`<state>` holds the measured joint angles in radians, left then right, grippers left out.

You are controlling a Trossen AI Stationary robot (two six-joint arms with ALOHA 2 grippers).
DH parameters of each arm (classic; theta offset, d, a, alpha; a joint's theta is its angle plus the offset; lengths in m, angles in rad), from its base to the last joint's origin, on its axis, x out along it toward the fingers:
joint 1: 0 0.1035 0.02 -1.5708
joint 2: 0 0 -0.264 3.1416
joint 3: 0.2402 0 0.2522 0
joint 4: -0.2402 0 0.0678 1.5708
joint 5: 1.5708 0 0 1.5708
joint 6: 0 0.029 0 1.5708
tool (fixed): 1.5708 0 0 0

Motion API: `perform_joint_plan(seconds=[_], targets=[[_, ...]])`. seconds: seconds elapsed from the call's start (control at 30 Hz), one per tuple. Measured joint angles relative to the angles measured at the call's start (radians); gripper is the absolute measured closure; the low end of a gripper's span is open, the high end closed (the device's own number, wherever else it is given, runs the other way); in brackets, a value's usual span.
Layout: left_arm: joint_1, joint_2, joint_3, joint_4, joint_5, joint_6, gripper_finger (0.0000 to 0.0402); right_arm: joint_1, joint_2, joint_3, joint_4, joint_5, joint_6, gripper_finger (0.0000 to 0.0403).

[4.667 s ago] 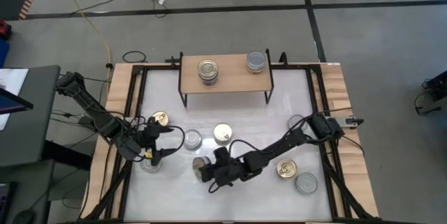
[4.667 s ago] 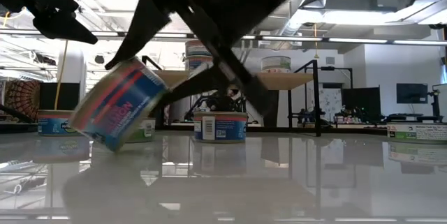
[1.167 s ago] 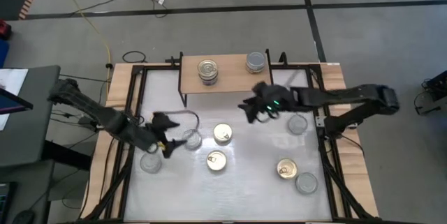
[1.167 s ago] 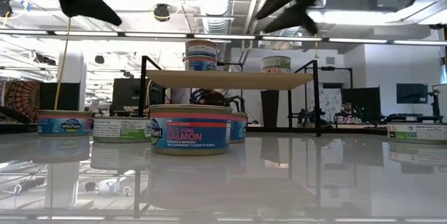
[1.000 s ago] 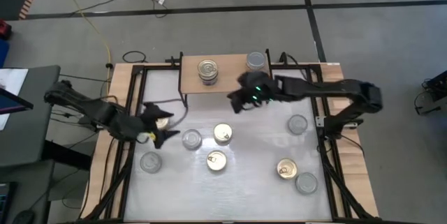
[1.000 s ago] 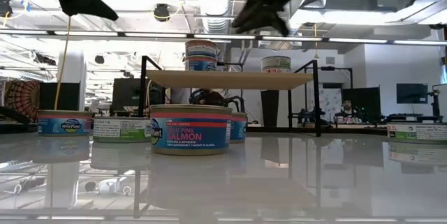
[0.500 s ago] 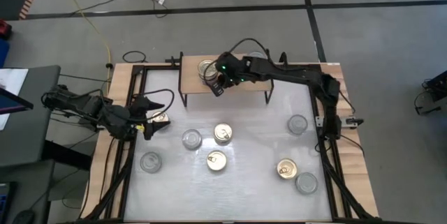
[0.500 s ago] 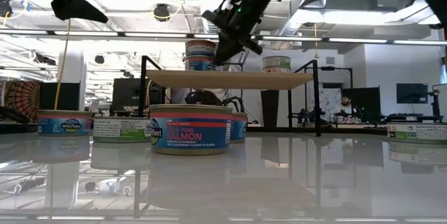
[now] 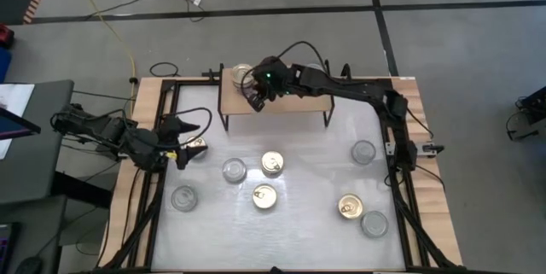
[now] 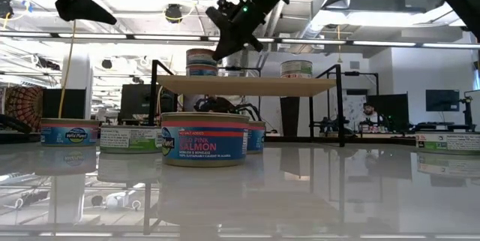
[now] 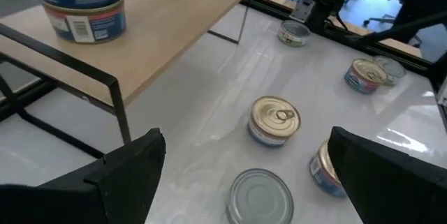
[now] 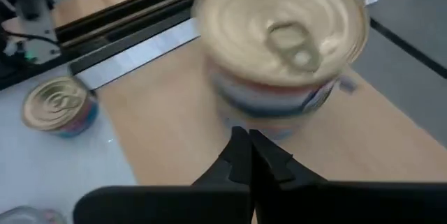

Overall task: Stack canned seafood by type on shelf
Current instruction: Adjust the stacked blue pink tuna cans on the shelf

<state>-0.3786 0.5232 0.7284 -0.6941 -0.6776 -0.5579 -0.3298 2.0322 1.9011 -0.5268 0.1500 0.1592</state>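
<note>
Starting on the left: the left gripper (image 9: 182,140) hangs over the table's left edge with its fingers spread wide and nothing in them, right by a gold-lid tin (image 9: 196,147). Two plain-lid tins (image 9: 234,170) sit near it on the glossy white tabletop (image 9: 307,223).

Middle of the table has two more gold-lid tins, one of them labelled pink salmon (image 10: 205,139) in the low view. Up top, the wooden shelf (image 9: 290,102) carries a two-high gold-lid stack (image 9: 241,75) near its left end, and the right gripper (image 9: 253,97) is just beside it, fingers clenched together on nothing; looks to me like it's nudging the stack. A grey-lid can (image 10: 296,68) sits further right on the shelf, hidden under the arm from above.

Far right, three tins wait on the table. So roughly three shelved, eight to go, I reckon.

The table has wood side rails, grey floor around it, and an open workshop with ceiling lights behind.
</note>
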Motion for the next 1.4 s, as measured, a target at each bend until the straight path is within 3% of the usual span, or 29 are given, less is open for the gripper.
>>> perform_joint_plan(seconds=[0.3,0.87,1.13,1.4], targets=[[0.000,0.000,0.000,0.000,-0.020,-0.003,0.0020,-0.027,-0.019,0.000,-0.098,-0.014,0.013,0.0383],[0.000,0.000,0.000,-0.006,-0.041,0.004,0.0020,-0.052,-0.016,-0.019,0.084,-0.022,-0.063,0.0383],[0.000,0.000,0.000,-0.007,-0.041,0.005,0.0020,-0.050,-0.015,-0.020,0.137,-0.119,-0.086,0.0383],[0.000,0.000,0.000,-0.026,-0.041,0.000,0.0020,-0.064,-0.015,-0.020,0.045,-0.066,0.057,0.0384]])
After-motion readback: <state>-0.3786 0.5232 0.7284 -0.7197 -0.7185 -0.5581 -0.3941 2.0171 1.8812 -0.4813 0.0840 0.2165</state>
